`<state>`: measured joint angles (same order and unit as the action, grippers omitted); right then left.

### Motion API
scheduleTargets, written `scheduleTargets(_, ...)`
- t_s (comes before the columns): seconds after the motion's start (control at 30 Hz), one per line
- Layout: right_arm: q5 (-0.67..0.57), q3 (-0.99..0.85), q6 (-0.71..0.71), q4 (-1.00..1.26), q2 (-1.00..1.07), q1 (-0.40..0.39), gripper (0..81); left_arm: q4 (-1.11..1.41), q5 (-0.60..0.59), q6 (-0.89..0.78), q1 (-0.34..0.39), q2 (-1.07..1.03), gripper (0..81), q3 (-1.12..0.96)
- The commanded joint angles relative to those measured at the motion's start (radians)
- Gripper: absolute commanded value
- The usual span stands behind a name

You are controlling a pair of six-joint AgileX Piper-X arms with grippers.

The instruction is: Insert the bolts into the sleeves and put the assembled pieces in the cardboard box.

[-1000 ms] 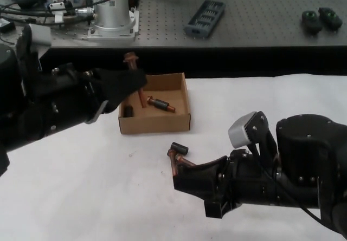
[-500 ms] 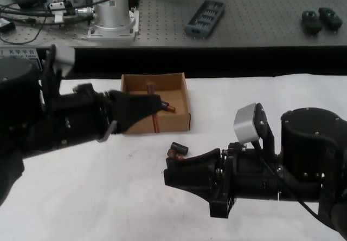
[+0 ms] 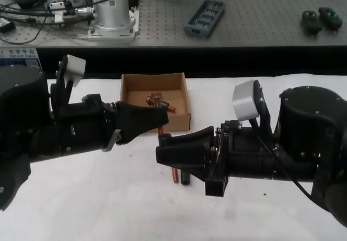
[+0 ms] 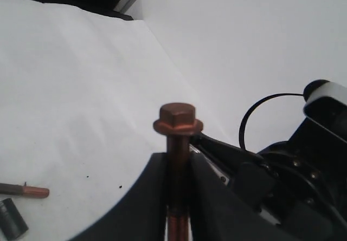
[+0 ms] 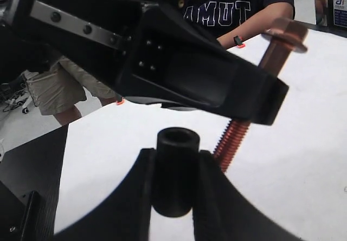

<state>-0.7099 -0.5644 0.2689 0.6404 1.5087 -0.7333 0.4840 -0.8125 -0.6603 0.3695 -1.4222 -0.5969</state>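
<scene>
Beyond the cardboard box (image 3: 153, 83) stretches a perforated table (image 3: 255, 13).

Two loose bolts are seen: the first bolt (image 4: 178, 138) in the left gripper (image 4: 178, 162) and the second bolt (image 3: 174, 174) on the cloth (image 3: 97, 197). There are also two loose sleeves: the first sleeve (image 5: 175, 173) in the right gripper (image 5: 174, 157) and the second sleeve (image 3: 185, 180) on the cloth. One cardboard box (image 3: 179, 123) has one copper piece (image 3: 169, 109) inside, partly hidden.
</scene>
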Motion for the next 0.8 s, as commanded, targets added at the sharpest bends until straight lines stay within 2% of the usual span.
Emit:
scheduleTargets(0.0,-0.003,-0.013,0.005,0.025,0.0,0.017,4.0,0.019,-0.031,-0.023,0.005,0.003,0.6,-0.009)
scheduleTargets(0.3,-0.003,-0.013,0.004,0.01,0.0,0.051,4.0,0.019,-0.034,-0.044,0.005,0.003,0.6,-0.009)
scheduleTargets(0.5,-0.003,-0.013,-0.098,-0.173,0.0,0.044,4.0,0.071,-0.003,-0.044,0.005,0.003,0.6,-0.031)
scheduleTargets(0.77,0.006,-0.013,-0.098,-0.163,0.0,0.044,4.0,0.072,-0.011,-0.087,0.005,0.003,0.6,-0.042)
